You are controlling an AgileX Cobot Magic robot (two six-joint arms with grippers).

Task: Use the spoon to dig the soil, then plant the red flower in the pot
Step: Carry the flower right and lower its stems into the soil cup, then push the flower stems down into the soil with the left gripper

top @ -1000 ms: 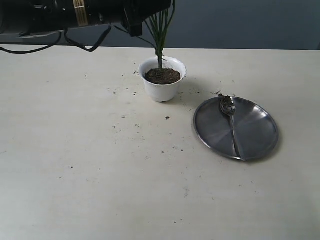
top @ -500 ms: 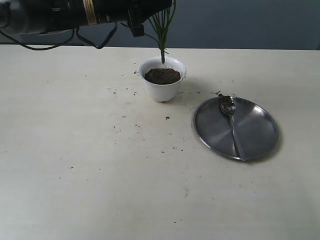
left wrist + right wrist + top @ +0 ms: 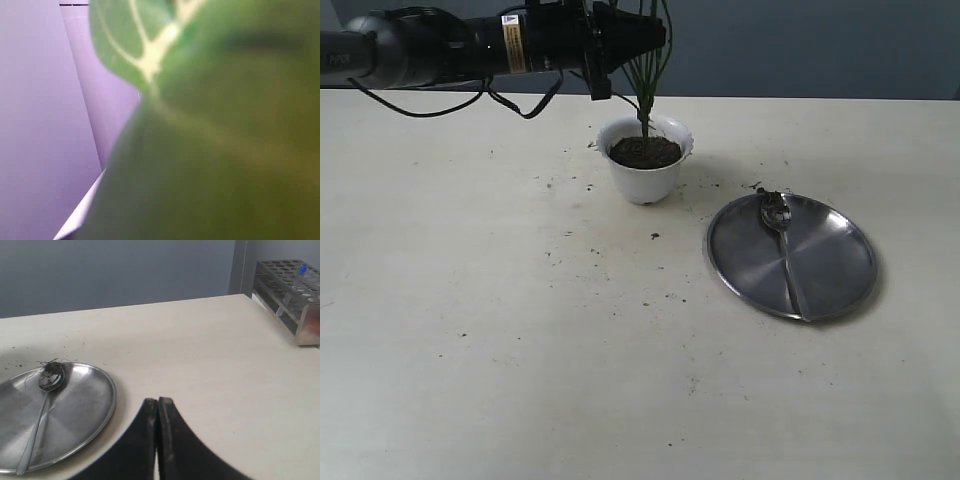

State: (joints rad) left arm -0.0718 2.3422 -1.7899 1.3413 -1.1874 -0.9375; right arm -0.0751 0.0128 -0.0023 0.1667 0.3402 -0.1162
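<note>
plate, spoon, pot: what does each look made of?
Plate: likely steel, with a brushed grey sheen and soft reflections.
Spoon: metal, polished silver, with a bright glint along the thin handle.
Pot: probably plastic, smooth white with a thin scalloped rim; glazed ceramic can't be ruled out.

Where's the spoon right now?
In the exterior view the spoon lies on the steel plate, right of the pot and nearer the camera, its soil-flecked bowl by the plate's far rim.

Steel plate (image 3: pixel 835 260) on table (image 3: pixel 470 350); tube rack (image 3: pixel 300 315) (one blue-capped tube (image 3: pixel 301 270)).
</note>
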